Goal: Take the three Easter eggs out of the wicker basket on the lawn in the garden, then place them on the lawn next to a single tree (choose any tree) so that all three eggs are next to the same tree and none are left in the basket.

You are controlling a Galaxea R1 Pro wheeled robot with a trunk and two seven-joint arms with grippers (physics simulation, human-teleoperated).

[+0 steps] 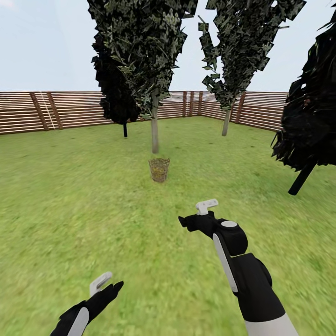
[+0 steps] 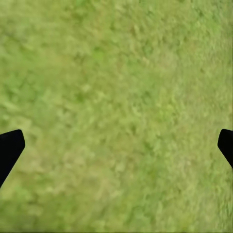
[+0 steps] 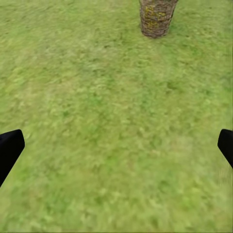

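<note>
Wicker basket on the grass

The wicker basket (image 3: pixel 156 18) stands on the lawn (image 3: pixel 107 126); yellow shows through its weave. Two dark fingertips (image 3: pixel 9 148) sit wide apart.

— What closes in the yard?

— A brown slatted fence (image 1: pixel 70 111) runs across the back and turns a corner behind the pale trunks (image 1: pixel 154 126).

— And the ground?

— Mottled yellow-green grass (image 1: pixel 70 196) everywhere in front of the fence, flat and evenly lit.

— Anything else standing near the fence?

— A dark tree with a thin black trunk (image 1: pixel 125 129) just in front of it, and another black, leaning one (image 1: pixel 303 176) well forward of the fence corner. Above the fence, pale hazy sky (image 1: pixel 42 42); possibly thin cloud, hard to tell.
</note>
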